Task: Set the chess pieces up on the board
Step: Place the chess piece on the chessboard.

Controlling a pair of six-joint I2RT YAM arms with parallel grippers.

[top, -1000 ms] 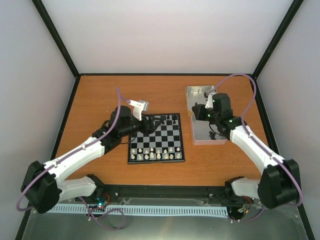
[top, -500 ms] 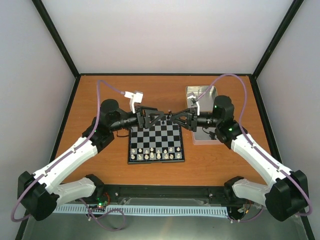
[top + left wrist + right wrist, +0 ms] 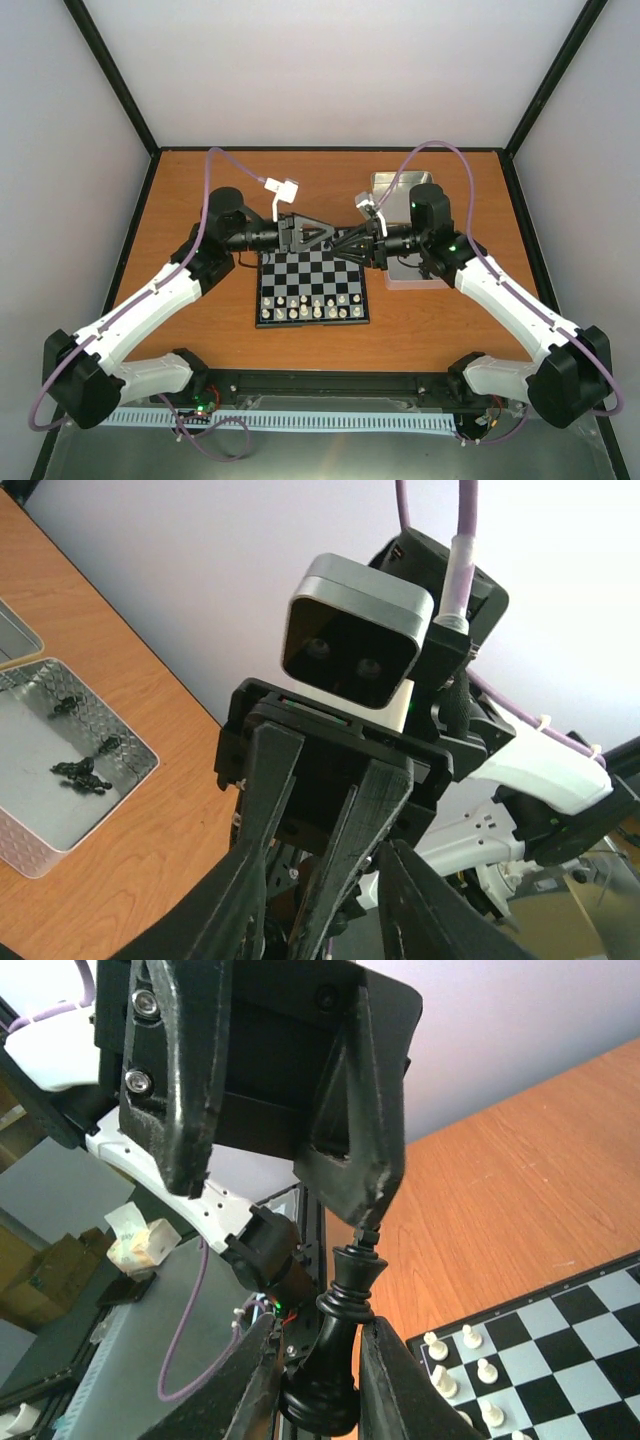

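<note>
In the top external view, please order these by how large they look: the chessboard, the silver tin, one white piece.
1. The board.
2. The silver tin, likely; the right arm hides part of it, so its full extent is unsure.
3. A white piece, clearly smallest.

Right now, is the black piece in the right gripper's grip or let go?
In its grip: the right wrist view shows the black piece pinched near its base between the fingers of the right gripper.

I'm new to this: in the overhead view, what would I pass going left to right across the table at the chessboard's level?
The left arm → chessboard → silver tin → right arm.
</note>
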